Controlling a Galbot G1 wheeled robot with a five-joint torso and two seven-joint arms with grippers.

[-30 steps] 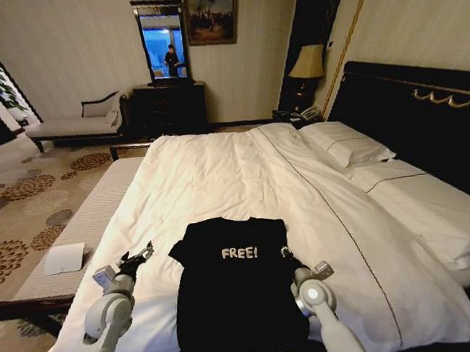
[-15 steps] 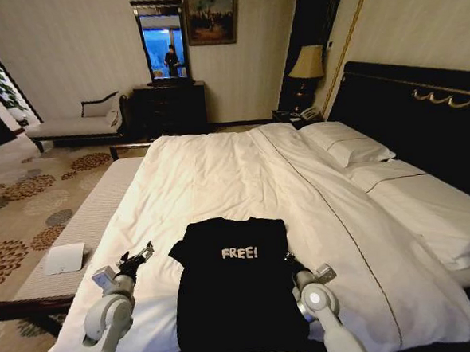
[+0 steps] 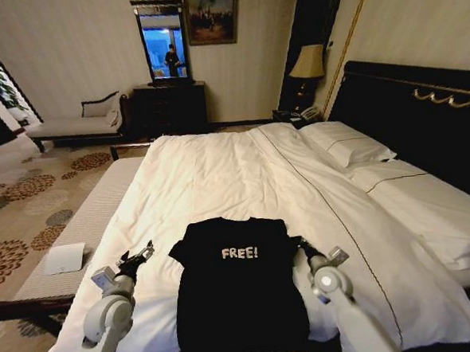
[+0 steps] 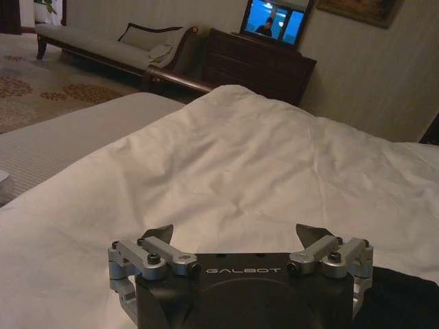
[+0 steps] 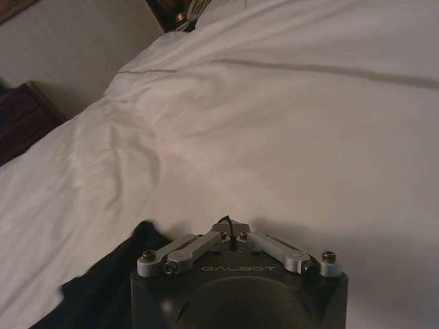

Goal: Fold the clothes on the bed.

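Observation:
The black T-shirt (image 3: 238, 291) with white "FREE!" lettering lies flat, chest up, at the near end of the bed (image 3: 219, 177). My left gripper (image 3: 138, 258) hovers over the white duvet just left of the shirt's sleeve; in the left wrist view this gripper (image 4: 235, 233) is open with only bedding between its fingers. My right gripper (image 3: 301, 244) sits at the shirt's right sleeve edge. In the right wrist view it (image 5: 230, 226) is shut, tips over white duvet, with the shirt's black cloth (image 5: 96, 291) beside its body.
Two white pillows (image 3: 353, 145) lie against the dark headboard (image 3: 423, 117) at the right. A pale bench (image 3: 86, 217) runs along the bed's left side, with a white flat item (image 3: 64, 258) on it. A chaise (image 3: 76, 122), dresser (image 3: 169, 108) and lamp (image 3: 308, 64) stand by the far wall.
My right gripper has moved rightward and a little forward, from over the shirt's right side to its sleeve edge. The left arm and the shirt's body have stayed put, but its right sleeve has been drawn out rightward.

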